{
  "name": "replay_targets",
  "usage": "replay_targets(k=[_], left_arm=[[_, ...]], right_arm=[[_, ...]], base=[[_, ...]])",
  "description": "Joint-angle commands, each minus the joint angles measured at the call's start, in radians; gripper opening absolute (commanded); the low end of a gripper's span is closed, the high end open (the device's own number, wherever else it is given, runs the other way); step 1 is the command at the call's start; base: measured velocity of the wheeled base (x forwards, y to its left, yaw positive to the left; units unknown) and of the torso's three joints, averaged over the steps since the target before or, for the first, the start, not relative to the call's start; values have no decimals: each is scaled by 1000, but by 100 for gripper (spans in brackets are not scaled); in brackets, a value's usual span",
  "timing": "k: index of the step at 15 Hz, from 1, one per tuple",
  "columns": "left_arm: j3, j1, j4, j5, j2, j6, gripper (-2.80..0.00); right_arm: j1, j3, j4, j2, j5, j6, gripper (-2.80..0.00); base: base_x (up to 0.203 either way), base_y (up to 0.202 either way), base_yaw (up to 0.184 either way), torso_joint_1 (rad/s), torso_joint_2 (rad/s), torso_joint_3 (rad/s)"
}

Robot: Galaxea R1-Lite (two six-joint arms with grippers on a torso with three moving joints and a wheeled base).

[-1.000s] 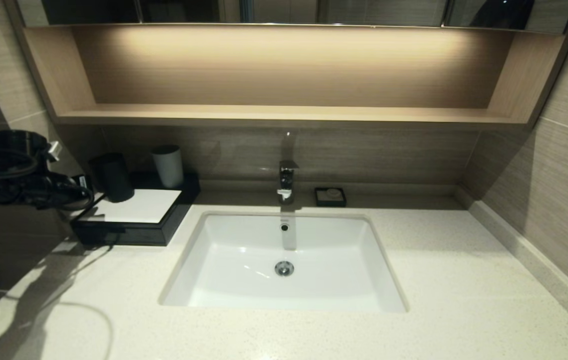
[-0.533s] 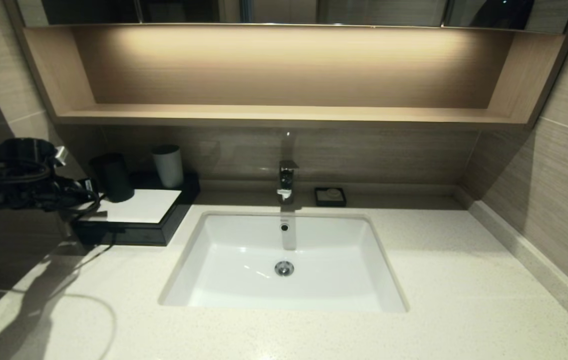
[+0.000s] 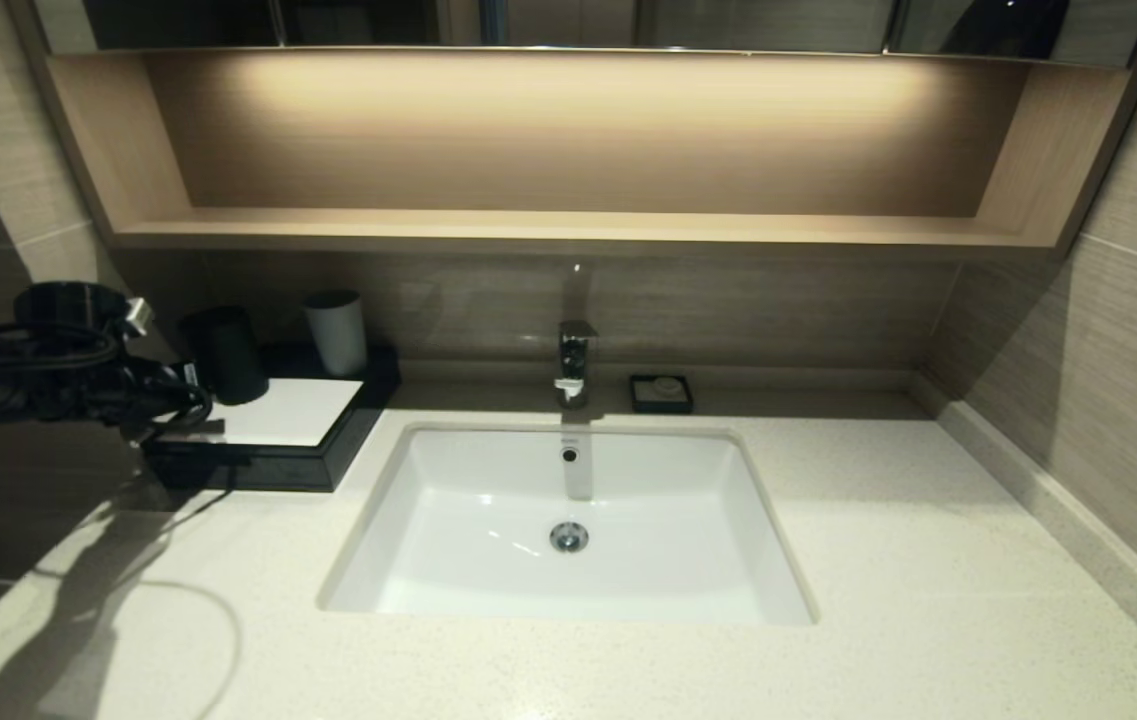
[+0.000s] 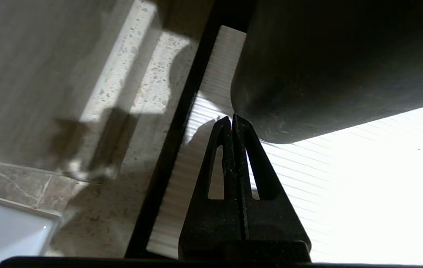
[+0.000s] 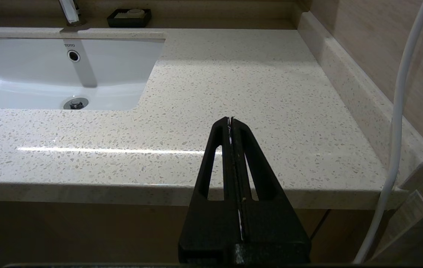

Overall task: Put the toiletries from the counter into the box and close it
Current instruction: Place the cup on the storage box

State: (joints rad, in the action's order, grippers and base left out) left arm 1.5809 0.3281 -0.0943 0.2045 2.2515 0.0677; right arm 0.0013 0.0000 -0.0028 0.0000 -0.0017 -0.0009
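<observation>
The flat black box (image 3: 328, 455) with a white top panel (image 3: 278, 412) stands on the cream speckled counter (image 3: 928, 560), left of the white sink (image 3: 488, 600). Its drawer front looks flush with the box. My left gripper (image 3: 196, 392) is shut and empty. It hovers over the left part of the white panel (image 4: 345, 178), fingertips right at the base of the dark tumbler (image 4: 326, 67). My right gripper (image 5: 230, 120) is shut and empty, low at the counter's front right edge (image 5: 271, 93), out of the head view. No toothbrush or sachet shows in any view.
The dark tumbler (image 3: 223, 352) and a white cup (image 3: 336, 330) stand on the box's back part. A faucet (image 3: 576, 360) and a small black soap dish (image 3: 661, 393) are behind the sink. Walls close both sides; a shelf hangs above. A white cable (image 5: 397, 111) runs by the right arm.
My left arm has moved right, bringing its shut gripper over the box's left edge and up to the dark tumbler. Nothing else has moved.
</observation>
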Motion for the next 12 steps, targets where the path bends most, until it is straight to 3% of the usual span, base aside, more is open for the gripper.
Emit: replay_targets(k=[1, 12], left_arm=[[2, -9, -1, 3, 12, 4, -280], [76, -31, -32, -4, 65, 8, -280]], right_arm=[[0, 2, 0, 0, 0, -1, -280], [0, 2, 0, 0, 0, -1, -280]], base=[[0, 0, 0, 0, 0, 0], [0, 0, 0, 0, 0, 0]])
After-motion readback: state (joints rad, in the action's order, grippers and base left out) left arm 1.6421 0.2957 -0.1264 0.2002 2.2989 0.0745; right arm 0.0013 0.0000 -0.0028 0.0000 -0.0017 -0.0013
